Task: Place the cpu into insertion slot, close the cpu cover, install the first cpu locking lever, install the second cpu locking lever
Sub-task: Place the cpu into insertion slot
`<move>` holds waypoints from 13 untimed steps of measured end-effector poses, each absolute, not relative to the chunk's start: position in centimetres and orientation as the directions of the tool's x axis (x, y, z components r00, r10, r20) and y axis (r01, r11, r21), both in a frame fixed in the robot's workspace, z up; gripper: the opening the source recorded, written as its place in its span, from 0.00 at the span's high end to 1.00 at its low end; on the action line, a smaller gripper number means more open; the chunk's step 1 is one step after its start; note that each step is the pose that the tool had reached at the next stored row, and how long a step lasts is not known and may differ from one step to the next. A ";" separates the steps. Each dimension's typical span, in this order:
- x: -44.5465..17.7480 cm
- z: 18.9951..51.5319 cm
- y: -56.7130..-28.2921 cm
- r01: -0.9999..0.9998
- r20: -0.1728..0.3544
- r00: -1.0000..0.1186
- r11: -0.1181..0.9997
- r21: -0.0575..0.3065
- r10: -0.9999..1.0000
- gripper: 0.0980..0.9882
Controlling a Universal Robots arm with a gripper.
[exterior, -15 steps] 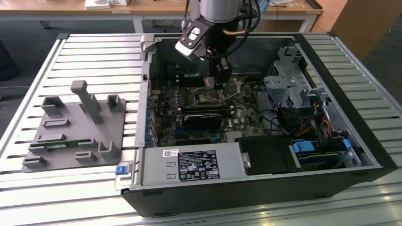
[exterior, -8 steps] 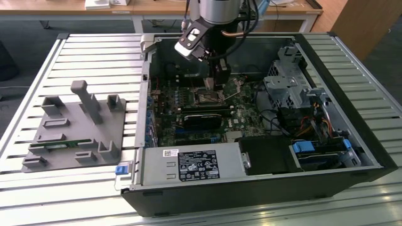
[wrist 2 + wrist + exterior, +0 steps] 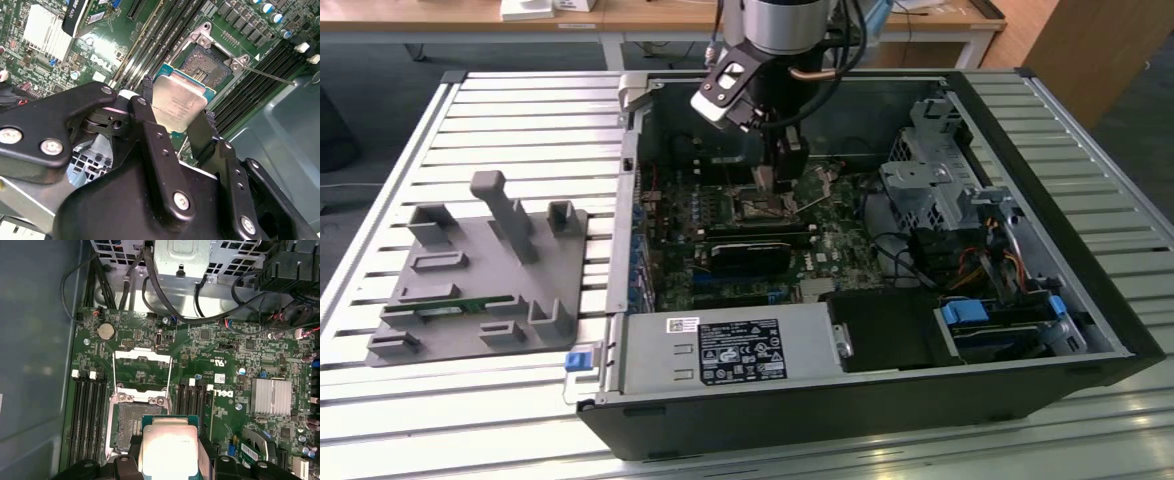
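Black two-fingered claw (image 3: 178, 104) clamped on small flat square silvery-tan cpu (image 3: 169, 447) by two opposite edges; chip hangs just over square dark-centred insertion slot (image 3: 131, 422) near middle of green circuit board (image 3: 225, 347), overlapping one side of it, not seated; thin silver cpu cover frame (image 3: 142, 355) stands open at one edge of slot.

Step in hand, by judgement: placing cpu; calls for chip squared over slot, kept level.

Room tight: long black memory slots (image 3: 90, 420) flank slot on both sides; grey case wall (image 3: 35, 365) just beyond board's edge.
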State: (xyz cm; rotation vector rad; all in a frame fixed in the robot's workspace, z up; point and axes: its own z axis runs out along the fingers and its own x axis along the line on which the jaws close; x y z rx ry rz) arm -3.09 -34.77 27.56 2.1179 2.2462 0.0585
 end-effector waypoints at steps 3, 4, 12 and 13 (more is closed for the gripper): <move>-3.1 27.4 -34.8 0.996 -0.013 -0.058 0.059 0.064 0.998 0.52; -3.1 27.3 -34.7 0.996 -0.013 -0.058 0.059 0.064 0.998 0.52; -3.1 26.9 -34.7 0.996 -0.013 -0.058 0.059 0.064 0.998 0.52; -3.1 26.9 -34.6 0.996 -0.013 -0.058 0.059 0.064 0.998 0.52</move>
